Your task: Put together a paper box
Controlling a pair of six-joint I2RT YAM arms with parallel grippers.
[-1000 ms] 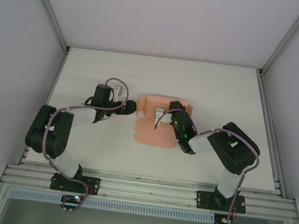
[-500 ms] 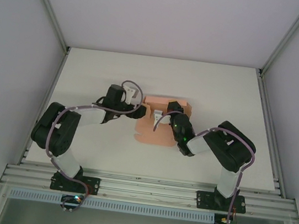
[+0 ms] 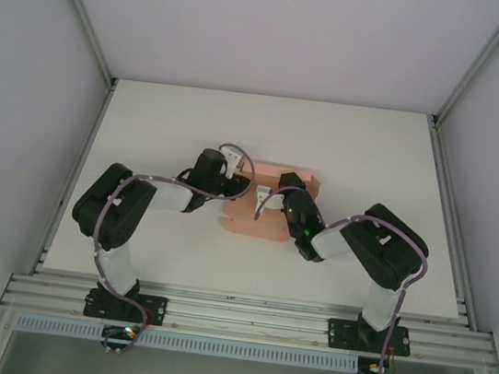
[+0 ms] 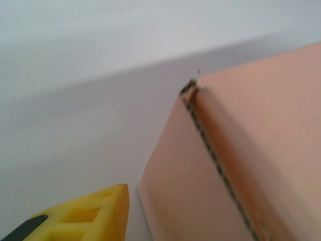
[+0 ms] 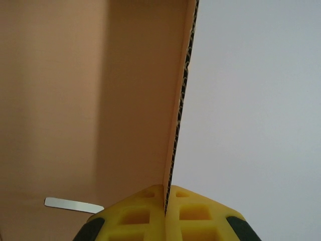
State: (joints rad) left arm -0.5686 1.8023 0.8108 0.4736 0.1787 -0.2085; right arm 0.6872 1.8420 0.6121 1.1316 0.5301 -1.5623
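While raising the side walls looks to be the step in hand, the worktop (image 3: 166,119) carries the paper box (image 3: 249,226) at its middle, between the arms, lying open face up, with its long axis hidden under them. The right gripper (image 5: 166,195) is clamped tight on an upturned card edge, while the left gripper (image 3: 236,189) sits at the box's left wall, partly open, and I cannot tell whether it is moving. Next, I judge, it must pinch that wall and fold it upright.

Paper box (image 3: 252,225) salmon-pink, cut edge speckled dark; right tool fingers (image 5: 135,217) yellow, black farther back; table (image 3: 348,145) white.
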